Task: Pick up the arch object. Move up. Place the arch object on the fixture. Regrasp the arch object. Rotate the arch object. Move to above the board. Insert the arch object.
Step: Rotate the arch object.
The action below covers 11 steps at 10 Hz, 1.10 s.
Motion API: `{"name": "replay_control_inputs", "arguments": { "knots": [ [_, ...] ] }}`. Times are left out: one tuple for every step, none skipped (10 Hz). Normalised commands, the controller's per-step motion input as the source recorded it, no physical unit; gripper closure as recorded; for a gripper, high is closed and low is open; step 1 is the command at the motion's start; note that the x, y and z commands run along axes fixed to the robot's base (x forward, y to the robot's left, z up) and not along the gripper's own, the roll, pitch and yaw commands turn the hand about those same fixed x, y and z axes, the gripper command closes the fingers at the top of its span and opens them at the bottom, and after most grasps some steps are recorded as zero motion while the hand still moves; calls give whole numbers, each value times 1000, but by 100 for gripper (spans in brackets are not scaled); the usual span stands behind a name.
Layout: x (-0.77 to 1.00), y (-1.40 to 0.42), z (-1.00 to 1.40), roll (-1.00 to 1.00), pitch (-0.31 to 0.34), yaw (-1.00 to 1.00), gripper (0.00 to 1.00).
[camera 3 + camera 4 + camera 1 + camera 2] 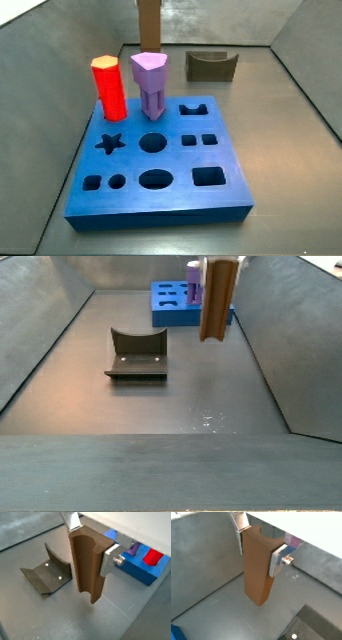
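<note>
The arch object [87, 564], a long brown column, hangs upright off the floor with my gripper [90, 541] shut on its upper end. Silver fingers [278, 559] press on two opposite sides of it. In both side views the column [219, 301] shows near the top edge and the gripper itself is cut off. Its lower end [148, 25] is in plain sight, clear of the floor. The fixture [136, 356] stands on the floor a little to the side of the column. The blue board [160, 170] lies beyond it, with an arch-shaped hole [194, 108].
A red hexagonal peg [110, 88] and a purple pentagonal peg [151, 85] stand upright in the board's far row. Both pegs [152, 557] show behind the gripper in a wrist view. Grey walls [47, 326] enclose the floor on all sides.
</note>
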Motion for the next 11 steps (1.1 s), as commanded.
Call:
{"name": "replay_control_inputs", "arguments": {
  "knots": [
    [18,31,-1000,-3,-34,-57,100],
    [29,33,-934,17,-27,-48,100],
    [31,27,-742,42,-18,-33,100],
    [33,23,-607,59,-16,-21,100],
    [36,15,-440,79,-14,-6,100],
    [33,12,-313,97,-18,1,100],
    [32,9,-240,108,-17,5,100],
    [0,0,0,125,-7,9,0],
    [0,0,1000,124,-5,9,0],
    [-2,-1,1000,123,-2,9,0],
    [-30,-18,1000,73,35,20,0]
  ]
}}
